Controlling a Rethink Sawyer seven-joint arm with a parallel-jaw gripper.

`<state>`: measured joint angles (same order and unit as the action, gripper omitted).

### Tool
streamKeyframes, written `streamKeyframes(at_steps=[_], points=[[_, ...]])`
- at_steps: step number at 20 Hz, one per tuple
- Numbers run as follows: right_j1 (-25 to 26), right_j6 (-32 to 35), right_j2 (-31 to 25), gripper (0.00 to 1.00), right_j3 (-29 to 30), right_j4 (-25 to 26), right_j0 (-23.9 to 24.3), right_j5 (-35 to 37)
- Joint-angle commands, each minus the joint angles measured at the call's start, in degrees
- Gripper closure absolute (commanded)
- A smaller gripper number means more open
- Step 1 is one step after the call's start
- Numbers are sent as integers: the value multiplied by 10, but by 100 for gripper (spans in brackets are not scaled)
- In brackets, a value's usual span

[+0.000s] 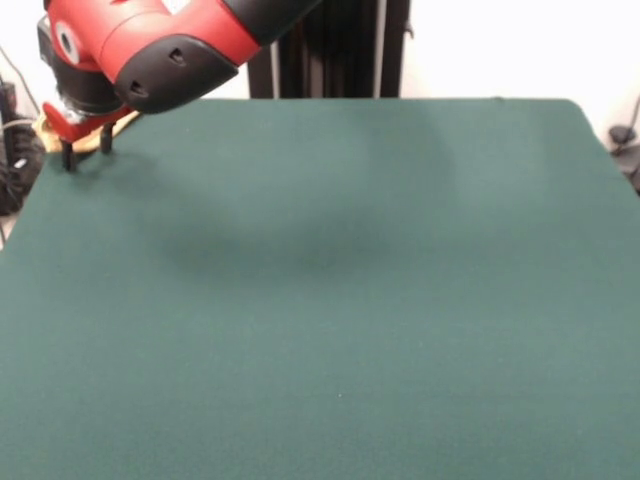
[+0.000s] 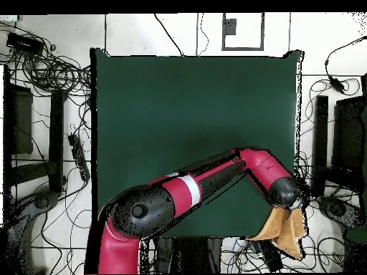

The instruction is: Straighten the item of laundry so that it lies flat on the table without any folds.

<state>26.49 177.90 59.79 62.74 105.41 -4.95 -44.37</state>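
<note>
Towel (image 2: 284, 230) orange-tan, bunched, hanging off table (image 2: 193, 107) corner below hand (image 1: 86, 150); hand fingers apart, grasping nothing.

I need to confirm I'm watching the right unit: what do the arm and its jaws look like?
The arm has glossy red shells with black joint housings and a white band around one link in the overhead view. In the front view a round grey-and-white cap sits on the red wrist. The gripper has a red bracket carrying two short, thin black prongs. No cables show on it.
</note>
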Motion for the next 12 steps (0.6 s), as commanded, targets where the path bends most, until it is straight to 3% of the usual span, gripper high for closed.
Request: streamKeyframes(at_steps=[1,12], points=[[5,55,-60,0,-18,-12,-11,-22],[-18,-4,-53,0,0,14,-6,-33]])
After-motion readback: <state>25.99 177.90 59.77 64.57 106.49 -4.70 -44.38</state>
